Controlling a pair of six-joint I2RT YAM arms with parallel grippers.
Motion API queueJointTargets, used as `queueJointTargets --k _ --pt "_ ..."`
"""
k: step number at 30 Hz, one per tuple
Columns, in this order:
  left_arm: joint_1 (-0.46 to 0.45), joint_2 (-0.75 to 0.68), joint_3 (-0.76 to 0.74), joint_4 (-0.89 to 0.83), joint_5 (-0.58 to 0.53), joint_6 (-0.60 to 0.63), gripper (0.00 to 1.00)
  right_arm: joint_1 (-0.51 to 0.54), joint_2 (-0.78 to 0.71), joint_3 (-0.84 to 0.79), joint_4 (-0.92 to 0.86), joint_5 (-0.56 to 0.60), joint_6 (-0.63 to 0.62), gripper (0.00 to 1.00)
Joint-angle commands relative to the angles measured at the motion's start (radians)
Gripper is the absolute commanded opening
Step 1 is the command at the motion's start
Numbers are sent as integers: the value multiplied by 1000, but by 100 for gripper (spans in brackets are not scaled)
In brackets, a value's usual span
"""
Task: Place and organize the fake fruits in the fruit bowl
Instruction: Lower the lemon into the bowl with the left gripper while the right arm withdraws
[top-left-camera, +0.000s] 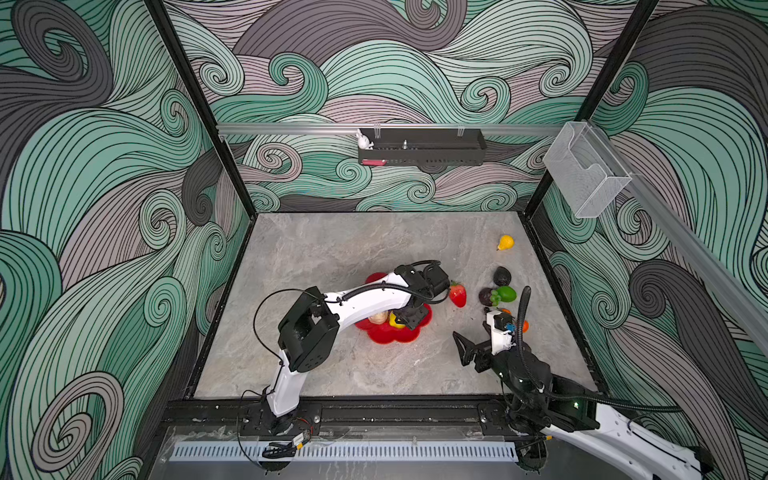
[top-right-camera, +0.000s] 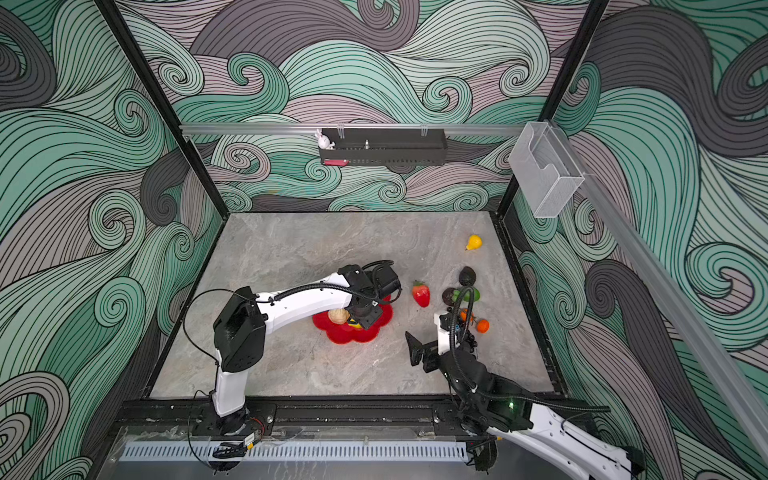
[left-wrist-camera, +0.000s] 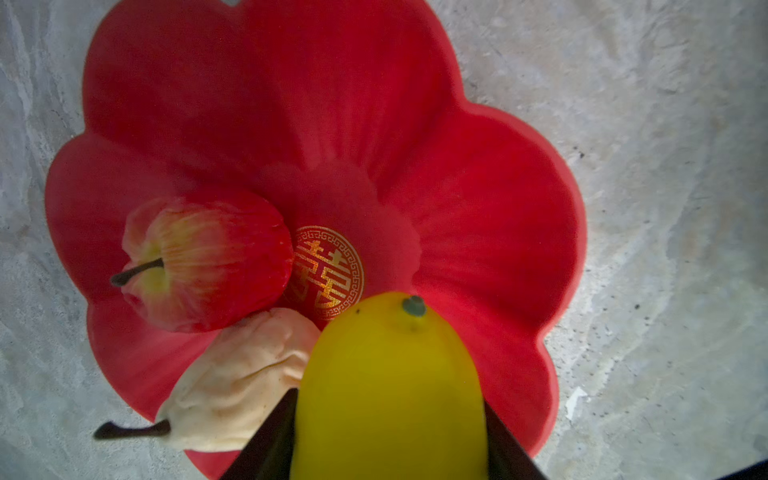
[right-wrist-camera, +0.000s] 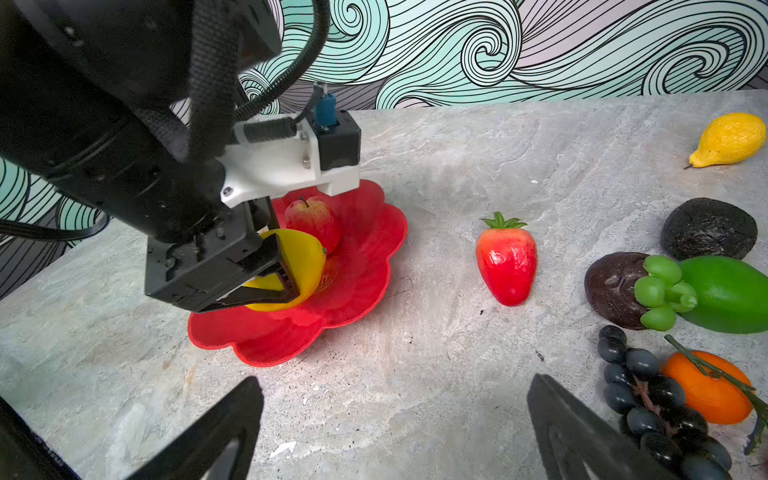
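Left pincer (left-wrist-camera: 390, 415) clenched across the waist of the yellow lemon (right-wrist-camera: 307, 253), a smooth, glossy fruit, probably light, rigid and slippery, so best gripped at its widest girth, held low in the red flower-shaped fruit bowl (left-wrist-camera: 478, 208) beside the apple (left-wrist-camera: 216, 257) and beige pear (left-wrist-camera: 241, 374) on the worktop (right-wrist-camera: 436, 166).

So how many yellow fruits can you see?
2. A lemon is held in the left gripper over the red fruit bowl; a yellow pear-shaped fruit lies near the far right corner of the table. Others may be hidden.
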Motion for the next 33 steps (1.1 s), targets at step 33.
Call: queueJointTargets --k 33 --pt "-16 104 45 -42 -121 -7 76 -7 6 -18 25 -6 -21 100"
